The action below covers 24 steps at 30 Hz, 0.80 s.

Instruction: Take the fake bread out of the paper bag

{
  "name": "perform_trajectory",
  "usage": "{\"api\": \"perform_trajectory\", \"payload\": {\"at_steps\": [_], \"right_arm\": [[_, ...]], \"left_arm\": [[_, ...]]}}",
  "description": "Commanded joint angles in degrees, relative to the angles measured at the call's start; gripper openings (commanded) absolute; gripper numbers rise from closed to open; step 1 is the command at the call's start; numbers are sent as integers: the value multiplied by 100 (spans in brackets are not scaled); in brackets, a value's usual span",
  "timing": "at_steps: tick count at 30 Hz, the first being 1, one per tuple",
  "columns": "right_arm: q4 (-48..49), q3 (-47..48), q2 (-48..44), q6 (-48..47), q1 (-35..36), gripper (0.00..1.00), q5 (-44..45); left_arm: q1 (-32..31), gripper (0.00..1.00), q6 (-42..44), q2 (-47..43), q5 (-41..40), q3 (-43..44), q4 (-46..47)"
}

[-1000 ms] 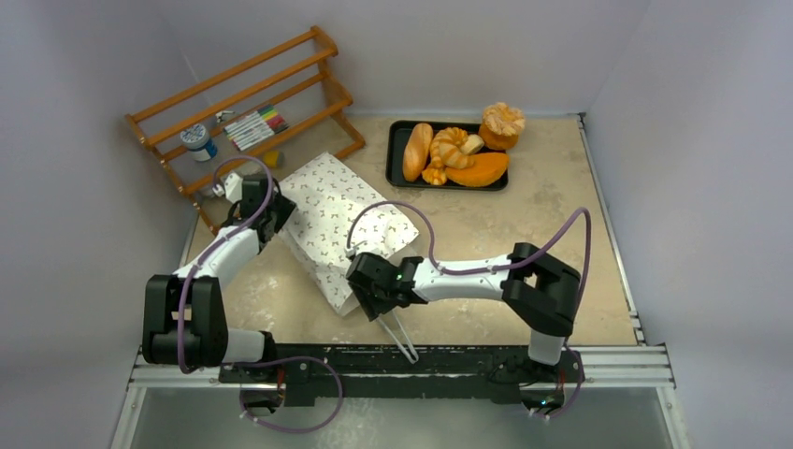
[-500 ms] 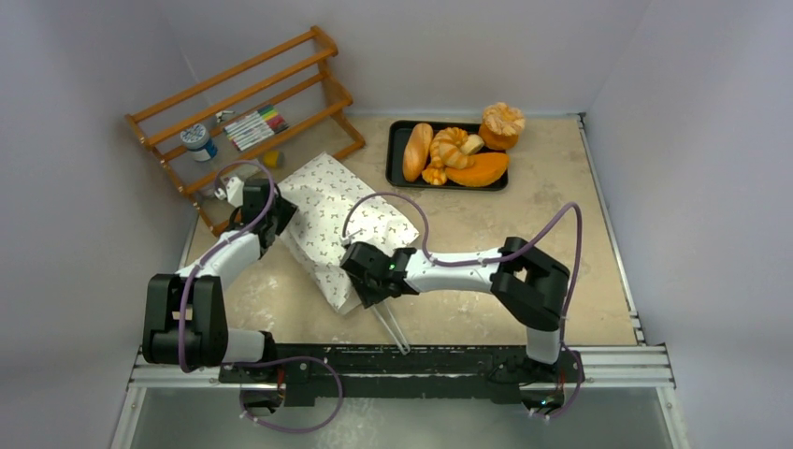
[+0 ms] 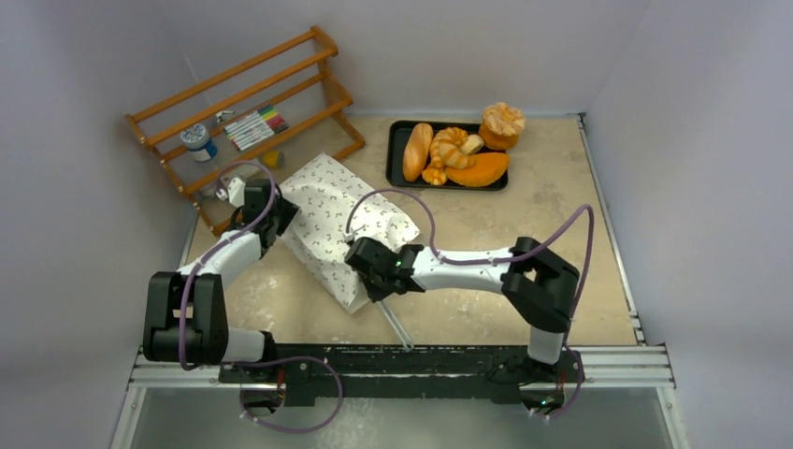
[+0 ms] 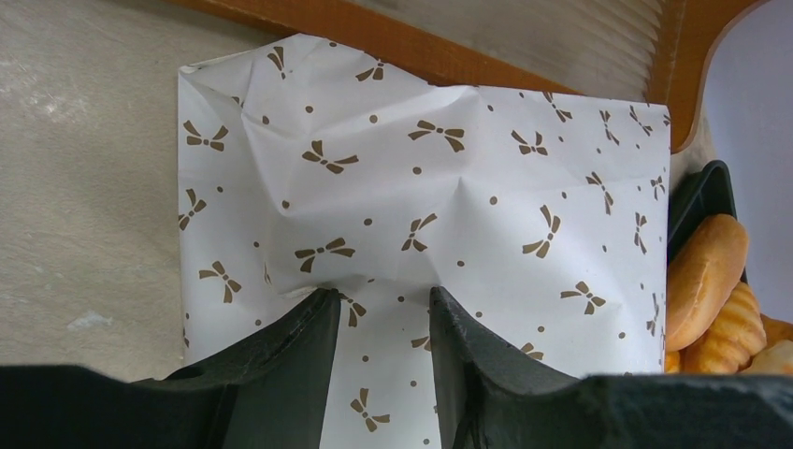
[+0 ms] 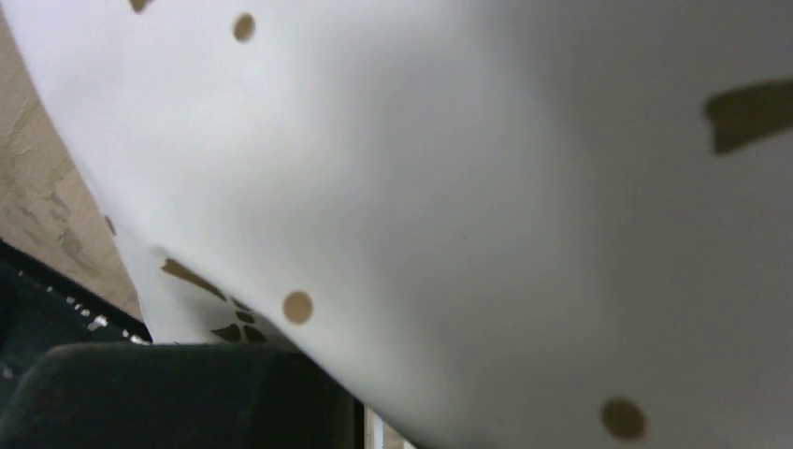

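The left gripper (image 4: 379, 304) is sitting part open at the paper bag's 10 o'clock edge, beside the wooden rack (image 3: 281, 54). The right gripper (image 3: 363, 283) is sitting at the bag's 6 o'clock edge, grip unclear. Bare tabletop (image 3: 524, 215) is lying open toward 3 o'clock.

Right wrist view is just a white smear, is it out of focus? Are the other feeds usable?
Right wrist: paper bag is too close to the lens, fills the frame, print blurred. Left wrist: sharp, bow print and creases crisp, evenly lit. Top external: clear, soft shadows, no glare.
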Motion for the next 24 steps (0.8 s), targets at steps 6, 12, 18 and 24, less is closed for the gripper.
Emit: {"api": "perform_trajectory", "payload": {"at_steps": [6, 12, 18, 24], "right_arm": [[-530, -952, -1850, -136, 8, 0, -255], [-921, -1744, -2903, -78, 52, 0, -482], [-1317, -1959, -3460, 208, 284, 0, -499], [-1738, -2052, -4046, 516, 422, 0, -557]], "left_arm": [[-173, 40, -334, 579, -486, 351, 36], [-377, 40, -595, 1056, -720, 730, 94], [-581, 40, -701, 1299, -1010, 1011, 37], [-647, 40, -797, 1431, -1261, 1263, -4]]}}
